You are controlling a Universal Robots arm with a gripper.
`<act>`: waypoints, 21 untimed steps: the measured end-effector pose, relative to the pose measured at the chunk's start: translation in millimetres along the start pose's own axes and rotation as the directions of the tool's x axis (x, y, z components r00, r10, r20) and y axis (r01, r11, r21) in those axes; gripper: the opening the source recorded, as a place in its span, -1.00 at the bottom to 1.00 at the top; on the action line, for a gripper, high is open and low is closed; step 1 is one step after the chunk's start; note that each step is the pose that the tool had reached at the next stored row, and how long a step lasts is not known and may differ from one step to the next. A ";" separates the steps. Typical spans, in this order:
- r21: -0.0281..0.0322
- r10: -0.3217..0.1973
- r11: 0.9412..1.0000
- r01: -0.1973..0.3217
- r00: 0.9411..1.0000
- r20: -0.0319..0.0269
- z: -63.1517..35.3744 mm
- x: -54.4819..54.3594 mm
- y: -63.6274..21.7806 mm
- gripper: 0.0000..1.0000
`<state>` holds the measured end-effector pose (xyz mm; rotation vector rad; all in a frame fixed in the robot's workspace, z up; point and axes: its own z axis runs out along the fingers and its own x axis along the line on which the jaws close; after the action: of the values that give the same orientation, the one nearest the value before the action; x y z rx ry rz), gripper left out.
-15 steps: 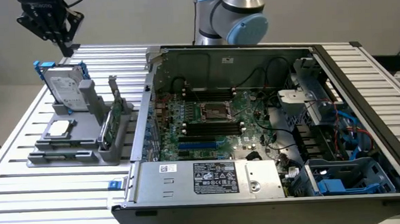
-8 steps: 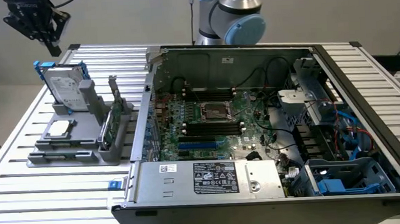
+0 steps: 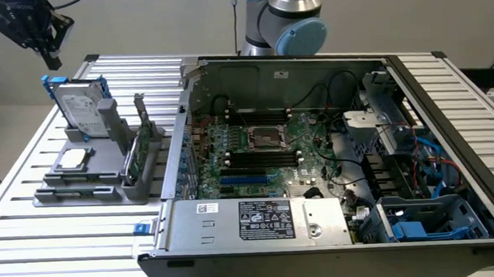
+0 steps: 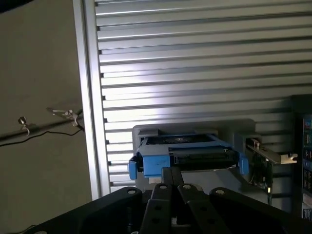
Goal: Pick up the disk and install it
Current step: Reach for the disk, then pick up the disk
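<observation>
1. The disk (image 3: pixel 83 108) stands on edge in a grey holder (image 3: pixel 89 185) on the slatted surface (image 3: pixel 50 257), in the upper left of the exterior view. Blue rails are seen along its edges.
2. The gripper (image 3: pixel 50 58) hangs in the upper-left corner, above the disk and close to it. Its fingers (image 4: pixel 166 176) are drawn together in the wrist view, with nothing between them.
3. The disk is judged rigid and rather heavy for its size. Its smooth metal faces may slip, and knocks are best avoided. The plastic rails are judged weaker than the body.
4. The two flat faces near the upper edge, which stand exposed above the holder, are judged the best place to grip.
5. A green circuit card (image 3: pixel 141 144) stands near it, toward the exterior view's right, and a processor chip (image 3: pixel 73 158) lies lower in the holder. Open room is found above the disk.
6. The open computer case (image 3: pixel 316 160) has raised walls, and cables crowd the space around its blue bay (image 3: pixel 425 221) at lower right.
</observation>
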<state>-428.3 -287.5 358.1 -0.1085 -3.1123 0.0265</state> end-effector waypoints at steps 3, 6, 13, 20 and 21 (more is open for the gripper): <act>0.000 0.000 1.000 0.000 1.000 -0.001 0.1 0.1 0.1 -0.79; 0.000 0.000 1.000 0.000 1.000 -0.001 0.1 0.1 0.1 -0.79; 0.000 0.000 1.000 0.000 1.000 -0.001 0.1 0.1 0.1 -0.79; 0.001 -0.065 0.998 0.065 0.998 0.001 0.2 0.1 0.1 -0.79; 0.001 -0.083 0.997 0.083 0.997 0.001 0.2 0.1 0.1 -0.79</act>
<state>-428.4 -287.5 358.0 0.0213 -3.1142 0.0269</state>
